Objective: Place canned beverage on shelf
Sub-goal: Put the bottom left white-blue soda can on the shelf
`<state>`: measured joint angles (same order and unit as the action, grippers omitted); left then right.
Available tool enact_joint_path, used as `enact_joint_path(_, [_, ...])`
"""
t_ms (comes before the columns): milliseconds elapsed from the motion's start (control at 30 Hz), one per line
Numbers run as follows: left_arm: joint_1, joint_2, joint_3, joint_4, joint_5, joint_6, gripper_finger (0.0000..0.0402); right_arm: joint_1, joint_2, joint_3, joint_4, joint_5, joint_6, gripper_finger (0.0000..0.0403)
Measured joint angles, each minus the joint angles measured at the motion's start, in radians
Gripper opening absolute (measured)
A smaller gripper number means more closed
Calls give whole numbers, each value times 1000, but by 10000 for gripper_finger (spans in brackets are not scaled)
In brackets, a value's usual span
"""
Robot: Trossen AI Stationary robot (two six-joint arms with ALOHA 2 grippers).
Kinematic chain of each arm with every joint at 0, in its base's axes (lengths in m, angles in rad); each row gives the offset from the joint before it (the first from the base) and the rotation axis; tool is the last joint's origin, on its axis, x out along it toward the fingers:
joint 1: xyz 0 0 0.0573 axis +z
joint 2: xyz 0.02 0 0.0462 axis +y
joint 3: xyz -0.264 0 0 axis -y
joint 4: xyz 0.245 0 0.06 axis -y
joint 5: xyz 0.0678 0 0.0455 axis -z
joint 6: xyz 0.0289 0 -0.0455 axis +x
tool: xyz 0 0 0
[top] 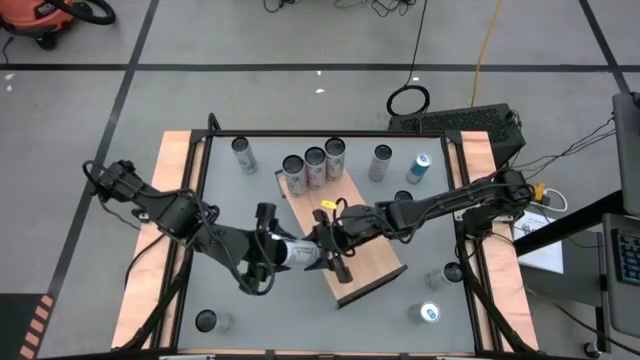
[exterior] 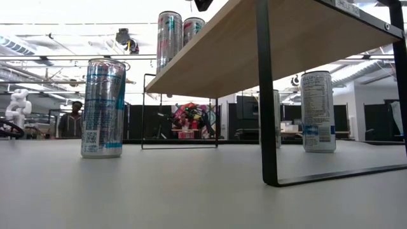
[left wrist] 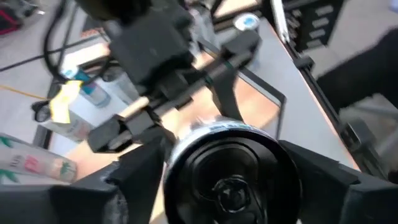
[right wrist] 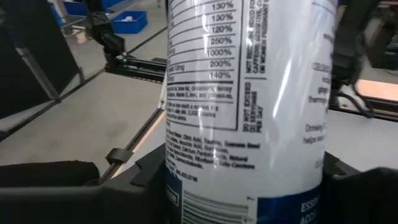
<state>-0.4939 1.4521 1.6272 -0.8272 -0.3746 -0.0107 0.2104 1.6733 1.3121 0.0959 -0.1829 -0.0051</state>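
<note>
A: Nearest the middle of the table (top: 262, 312): one beverage can (top: 297, 253), lying sideways just off the 9 o'clock edge of the shelf (top: 372, 262). Being let go at one end by the left gripper (top: 272, 250), clamped round the body by the right gripper (top: 330, 250).

B: Looks like a handover. Best done how?

A: Hold the right grip firm while loosening the left. Then turn the can upright, lift clear of the board's edge, and set down on bare wood toward 5 o'clock, well apart from the row.

B: Counts, near to far?

A: Loose cans (top: 207, 320) on the table: one at 7 o'clock, two around 4 to 5 o'clock, three across 11 to 1 o'clock. Possibly a seventh, half hidden by the right arm. At the shelf's far end, 12 o'clock: three standing cans (top: 315, 165), close together. One shelf, two arms.
</note>
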Motion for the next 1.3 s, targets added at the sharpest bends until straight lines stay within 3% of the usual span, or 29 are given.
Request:
enact_joint_path(300, [-12, 3, 0, 126, -126, -37, 394, 0, -63, -1, -134, 0, -35, 204])
enact_joint_path(667, [-68, 14, 0, 313, -311, -71, 393, 10, -122, -19, -219, -5, -84, 204])
enact_joint_path(867, [-108, 64, 0, 349, -463, -178, 393, 13, -177, -87, -218, -7, -109, 204])
enact_joint_path(1100, [-129, 146, 0, 412, -642, -192, 393, 12, -318, -240, -86, 0, -95, 204])
enact_joint_path(1300, [-128, 225, 0, 668, -702, -126, 393, 12, -402, -387, 60, 2, -70, 204])
